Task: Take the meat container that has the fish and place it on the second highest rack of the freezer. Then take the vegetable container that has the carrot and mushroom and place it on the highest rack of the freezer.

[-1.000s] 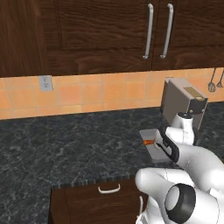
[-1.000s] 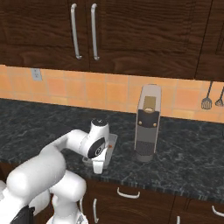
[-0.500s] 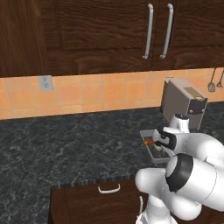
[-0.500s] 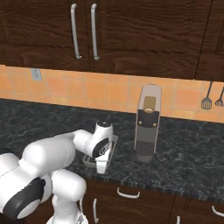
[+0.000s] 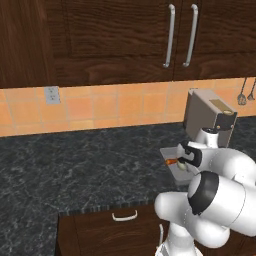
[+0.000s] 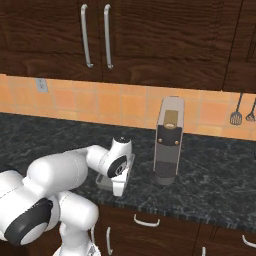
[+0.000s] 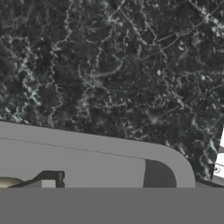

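A white robot arm reaches down over a grey tray that sits near the front edge of a dark marble worktop, just beside a silver coffee machine. The orange carrot lies in the tray, with a beige mushroom beside it. The gripper hangs over the tray; whether its jaws are wide cannot be told.

- Arm folded low and forward, elbow bulging close to both base cameras.
- Forearm stretched out level, wrist bent, hand pointing steeply downward.
- Gripper seen from the right base view below the round wrist joint.
- Jaw spacing not discernible; fingertips barely visible in the hand view.
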You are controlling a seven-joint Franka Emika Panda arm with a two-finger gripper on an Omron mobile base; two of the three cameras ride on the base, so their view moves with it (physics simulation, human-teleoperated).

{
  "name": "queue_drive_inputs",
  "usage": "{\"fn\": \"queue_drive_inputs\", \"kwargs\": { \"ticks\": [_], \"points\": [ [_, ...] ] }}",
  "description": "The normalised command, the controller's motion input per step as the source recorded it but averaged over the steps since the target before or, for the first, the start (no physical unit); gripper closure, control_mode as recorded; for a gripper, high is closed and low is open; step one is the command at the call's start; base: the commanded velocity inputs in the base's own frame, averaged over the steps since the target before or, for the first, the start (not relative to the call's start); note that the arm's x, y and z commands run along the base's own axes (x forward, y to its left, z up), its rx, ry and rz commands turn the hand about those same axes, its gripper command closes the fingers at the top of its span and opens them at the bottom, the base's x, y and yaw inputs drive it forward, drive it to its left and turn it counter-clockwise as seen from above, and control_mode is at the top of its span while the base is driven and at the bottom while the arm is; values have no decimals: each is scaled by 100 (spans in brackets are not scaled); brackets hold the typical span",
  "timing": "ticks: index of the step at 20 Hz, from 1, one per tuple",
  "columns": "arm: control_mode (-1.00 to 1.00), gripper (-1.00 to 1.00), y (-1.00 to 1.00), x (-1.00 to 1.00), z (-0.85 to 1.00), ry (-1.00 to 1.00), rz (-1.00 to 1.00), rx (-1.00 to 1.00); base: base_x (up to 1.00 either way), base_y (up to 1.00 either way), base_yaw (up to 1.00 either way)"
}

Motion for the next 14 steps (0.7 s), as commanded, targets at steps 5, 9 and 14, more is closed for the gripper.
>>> {"fn": "queue_drive_inputs", "kwargs": {
  "ticks": [5,9,14],
  "points": [
    [-100,100,0,0,0,0,0,0,0,0,0],
    [-100,100,0,0,0,0,0,0,0,0,0],
    [-100,100,0,-8,7,-2,0,0,0,0,0]
  ]
}}
